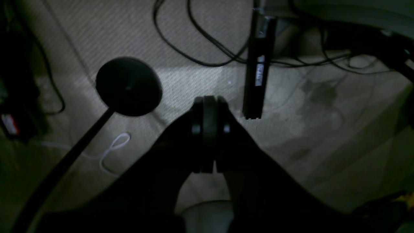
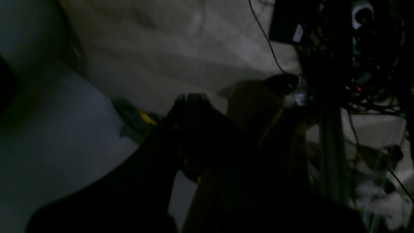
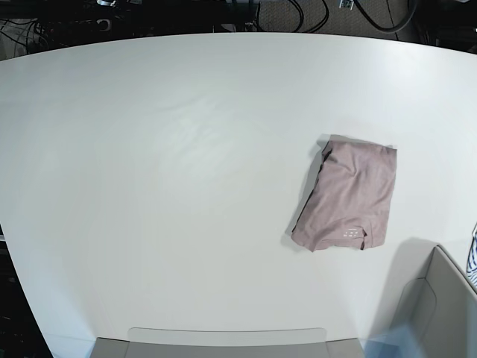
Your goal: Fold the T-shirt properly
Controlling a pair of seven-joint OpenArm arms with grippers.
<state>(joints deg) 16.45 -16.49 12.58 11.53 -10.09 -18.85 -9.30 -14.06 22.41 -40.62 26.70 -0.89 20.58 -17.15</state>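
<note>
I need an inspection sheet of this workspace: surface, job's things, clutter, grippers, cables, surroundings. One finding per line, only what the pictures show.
Surface: white table, bare apart from one garment.
Job's things: T-shirt, mauve-pink, lying folded into a compact, slightly tilted rectangle on the base view's right half; pale label marks near its lower edge.
Clutter: grey bins at the near edge and near right corner; a striped cloth at the right border.
Grippers: left gripper jaws shut, holding nothing; right gripper dark and blurred, shut; neither appears over the table.
Cables: black cables and a white cord on the carpet.
Surroundings: round black stand base; tangled wiring beside the frame.
</note>
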